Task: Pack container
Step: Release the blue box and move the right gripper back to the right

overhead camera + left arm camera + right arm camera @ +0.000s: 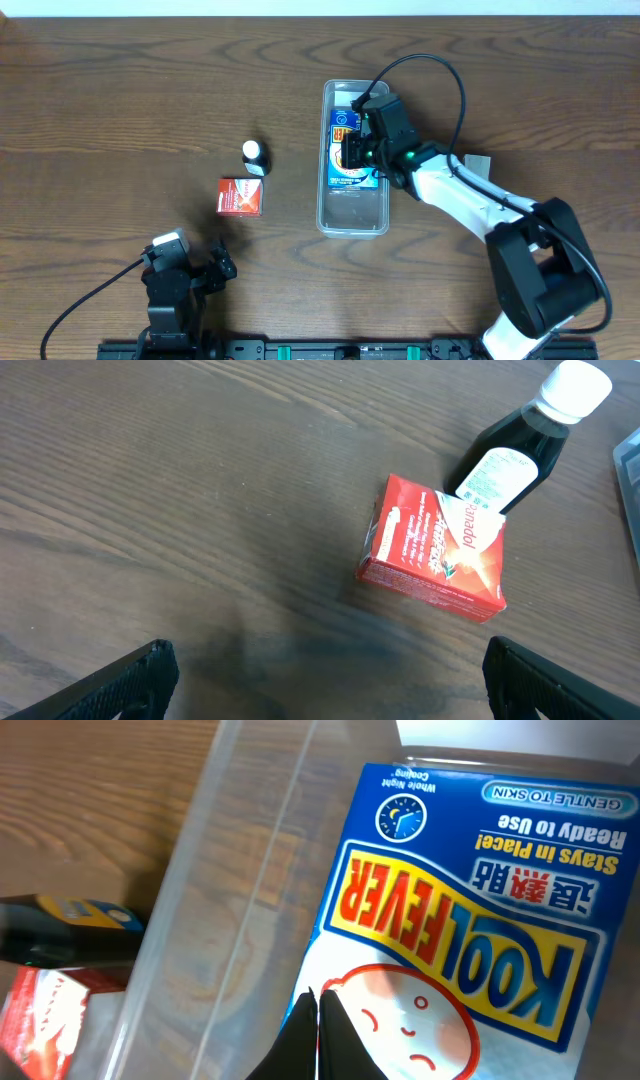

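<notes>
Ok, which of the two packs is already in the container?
The blue Kool Fever pack: it lies inside the clear container; the red Panadol box sits outside, on the table.

We read in right wrist view, centre right: blue pack (470,910), print upside down, "KOOL" in blue and "FEVER" in red on yellow | above it "Stays In Place!", "Ready to Use", "GENTLE TO SKIN", and "Whole Night Cooling" by a clock badge | left wrist view, right of centre: red box (435,550), "Panadol" | upper right: dark bottle (520,455), label too small to read
</notes>
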Tool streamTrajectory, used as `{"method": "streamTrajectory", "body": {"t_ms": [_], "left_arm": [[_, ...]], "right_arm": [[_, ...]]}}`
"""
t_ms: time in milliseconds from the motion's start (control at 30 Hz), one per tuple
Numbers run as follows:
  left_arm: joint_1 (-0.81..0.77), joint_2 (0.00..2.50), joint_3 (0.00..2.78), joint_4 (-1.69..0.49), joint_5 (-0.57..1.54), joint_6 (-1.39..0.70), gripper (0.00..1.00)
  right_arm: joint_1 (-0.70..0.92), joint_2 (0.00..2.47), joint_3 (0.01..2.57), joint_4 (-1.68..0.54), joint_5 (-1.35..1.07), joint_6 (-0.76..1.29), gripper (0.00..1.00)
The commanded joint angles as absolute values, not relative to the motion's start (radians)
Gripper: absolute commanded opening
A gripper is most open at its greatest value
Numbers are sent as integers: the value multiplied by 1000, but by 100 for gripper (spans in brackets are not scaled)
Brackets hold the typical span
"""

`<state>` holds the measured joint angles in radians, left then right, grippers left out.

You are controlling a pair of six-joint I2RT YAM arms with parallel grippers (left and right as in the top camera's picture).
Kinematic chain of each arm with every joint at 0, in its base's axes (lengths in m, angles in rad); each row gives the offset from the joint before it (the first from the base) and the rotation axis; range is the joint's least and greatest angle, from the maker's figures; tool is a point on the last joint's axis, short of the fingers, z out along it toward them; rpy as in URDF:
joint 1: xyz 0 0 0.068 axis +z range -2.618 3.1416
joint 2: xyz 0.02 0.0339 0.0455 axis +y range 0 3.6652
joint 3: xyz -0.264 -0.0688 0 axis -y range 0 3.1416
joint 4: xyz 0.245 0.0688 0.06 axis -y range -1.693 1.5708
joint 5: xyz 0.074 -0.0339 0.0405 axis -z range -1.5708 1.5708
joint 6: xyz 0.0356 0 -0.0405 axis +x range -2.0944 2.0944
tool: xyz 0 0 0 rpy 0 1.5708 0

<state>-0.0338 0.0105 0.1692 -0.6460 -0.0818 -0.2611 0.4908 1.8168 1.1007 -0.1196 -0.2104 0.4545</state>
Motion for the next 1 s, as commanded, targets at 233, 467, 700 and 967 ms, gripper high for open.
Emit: {"method": "streamTrajectory", "body": {"t_ms": [233,467,700,967], "left_arm": [[-30,10,156,-643,-93,-251,98],[-30,10,156,-643,-93,-251,98],[-30,10,156,-643,-93,-251,98],[-30,10,156,-643,-93,-251,98]], "right_arm": [[232,1439,1117,-444,-251,417,22],[72,1457,1112,-721,-124,361,47],[-7,1560,1089,-775,-78,291,99],[-112,1646,1089,-754,19,269,87]]}}
